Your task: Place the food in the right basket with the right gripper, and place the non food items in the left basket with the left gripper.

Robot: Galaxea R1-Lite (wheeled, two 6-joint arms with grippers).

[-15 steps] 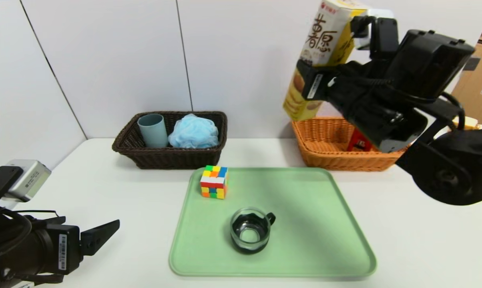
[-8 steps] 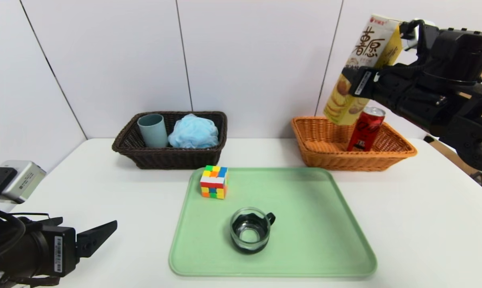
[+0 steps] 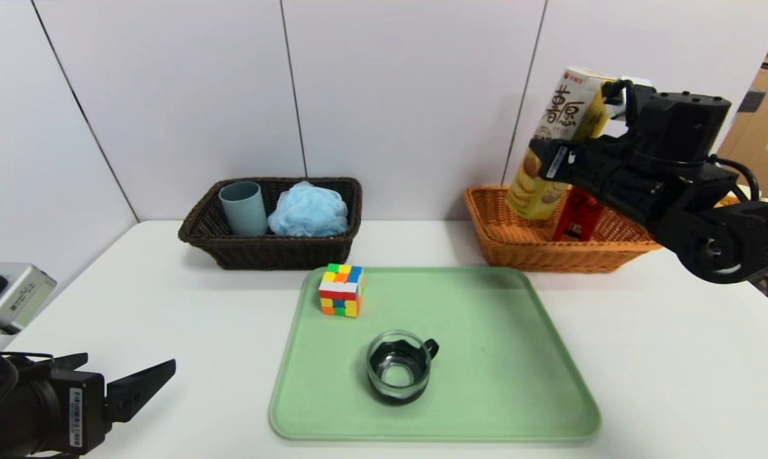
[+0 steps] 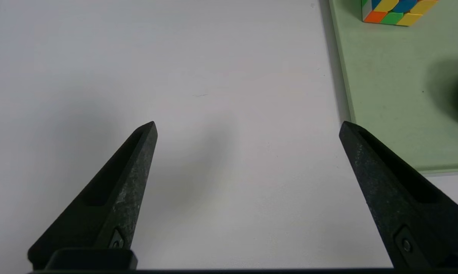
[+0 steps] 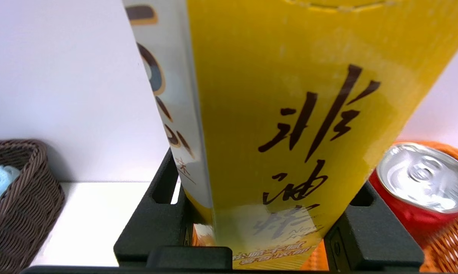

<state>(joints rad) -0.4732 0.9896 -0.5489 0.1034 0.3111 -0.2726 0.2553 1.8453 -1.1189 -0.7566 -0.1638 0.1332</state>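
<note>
The right gripper had its fingers clamped on the tall hexagonal yellow snack carton with a white top. A second before, it had carried the carton high and nearer the middle; now it had swung out and come down, so that the carton's foot hung over the near-left part of the light orange-tan woven wicker basket, tilted, just beside the slim red drink can with a silver top standing inside. Whether the carton touched the basket floor could not be told. By this showing the food was nearly sorted (only lowering and release seemed left).

The left gripper hovered low over the white bench, drawn back a little, fingers wide apart and holding nothing. The blue-grey plastic cup and fluffy light blue mesh bath sponge lay in the dark brown woven wicker basket. The multicoloured puzzle cube and small clear glass mug with a black handle waited on the pale green tray.
</note>
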